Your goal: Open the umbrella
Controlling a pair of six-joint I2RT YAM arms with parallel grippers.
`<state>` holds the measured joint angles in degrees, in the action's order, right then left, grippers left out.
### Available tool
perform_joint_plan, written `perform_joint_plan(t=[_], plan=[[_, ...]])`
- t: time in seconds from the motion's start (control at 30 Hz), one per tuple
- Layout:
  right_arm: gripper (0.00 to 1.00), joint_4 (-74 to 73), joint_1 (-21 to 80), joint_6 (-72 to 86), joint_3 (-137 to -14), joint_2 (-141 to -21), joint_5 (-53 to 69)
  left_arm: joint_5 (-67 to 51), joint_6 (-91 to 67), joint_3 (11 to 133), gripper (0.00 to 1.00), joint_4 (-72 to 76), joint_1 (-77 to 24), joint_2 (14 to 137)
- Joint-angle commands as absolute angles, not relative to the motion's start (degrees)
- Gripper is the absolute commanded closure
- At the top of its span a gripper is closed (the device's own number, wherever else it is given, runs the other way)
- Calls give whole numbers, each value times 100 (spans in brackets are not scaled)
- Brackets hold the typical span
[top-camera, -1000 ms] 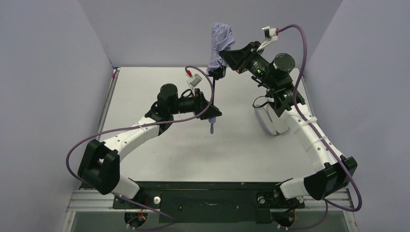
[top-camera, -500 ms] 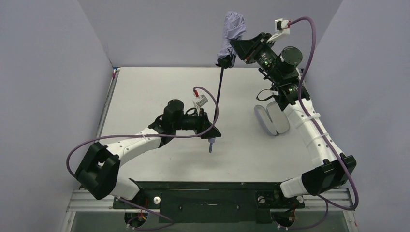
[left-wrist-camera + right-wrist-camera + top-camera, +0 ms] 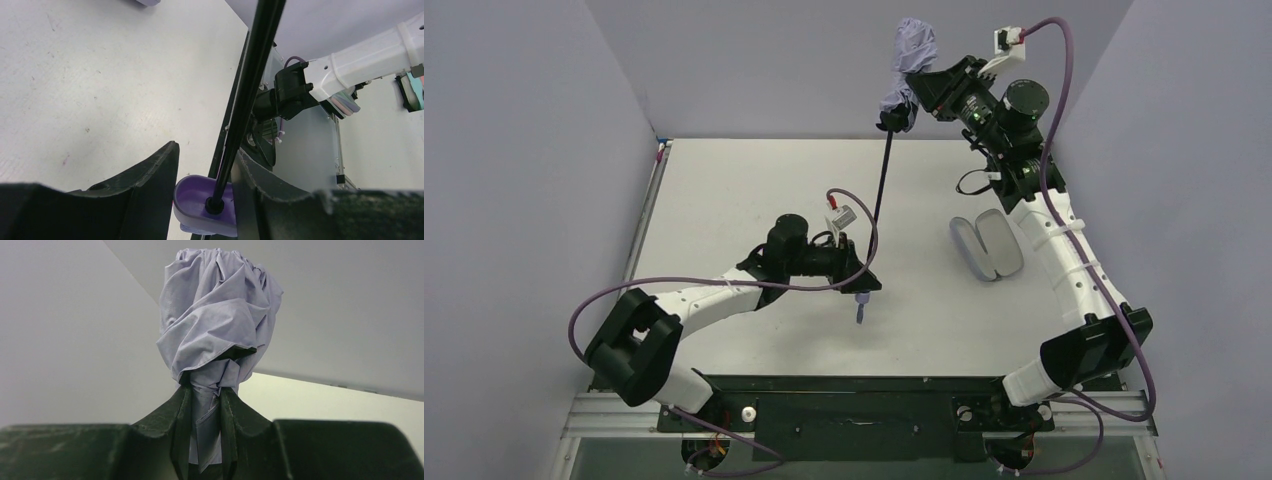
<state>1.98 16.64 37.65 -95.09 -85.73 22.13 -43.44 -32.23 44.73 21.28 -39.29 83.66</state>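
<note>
**Umbrella strung between both claws, canopy bundled**

You have the umbrella [image 3: 913, 45] running from the upper right of the top view down to its centre. Your right gripper [image 3: 921, 88] is nearly closed, pinching the neck of the folded lilac fabric [image 3: 220, 315], which bunches above its fingers. The thin black shaft [image 3: 879, 195] slants down to the lilac handle [image 3: 197, 202]. Your left gripper [image 3: 205, 165] clamps that handle with its jaws partway apart, above the table [image 3: 724, 200]. An open hard case lies right of centre.
</note>
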Motion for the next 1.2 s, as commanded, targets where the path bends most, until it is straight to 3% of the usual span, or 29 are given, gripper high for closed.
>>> perform_joint_plan(t=[0.0, 0.13, 0.33, 0.47, 0.77, 1.0, 1.17], plan=[[100, 1827, 1313, 3676, -10325, -8494, 1275, -4769, -3010, 4276, 62, 1547, -4118, 8527], [100, 1836, 1299, 3673, -10315, -8518, 1380, -4692, -3000, 4255, 61, 1529, -4126, 8476], [100, 2024, 1463, 3899, -9563, -8293, 2349, -4172, -3035, 4494, 30, 1498, -3912, 7942], [100, 2087, 1579, 3860, -8824, -7975, 2984, -4374, -3087, 5118, 2, 1501, -3632, 7539], [100, 2149, 1690, 3784, -7871, -7441, 4126, -4047, -2617, 5916, 3, 939, -3081, 6628], [100, 2094, 2049, 3682, -7659, -7256, 4852, -4160, -2479, 6917, 2, 766, -2429, 6978], [100, 1028, 2495, 2748, -7778, -7104, 4580, -4085, -3231, 6963, 3, 1423, -2491, 7156]])
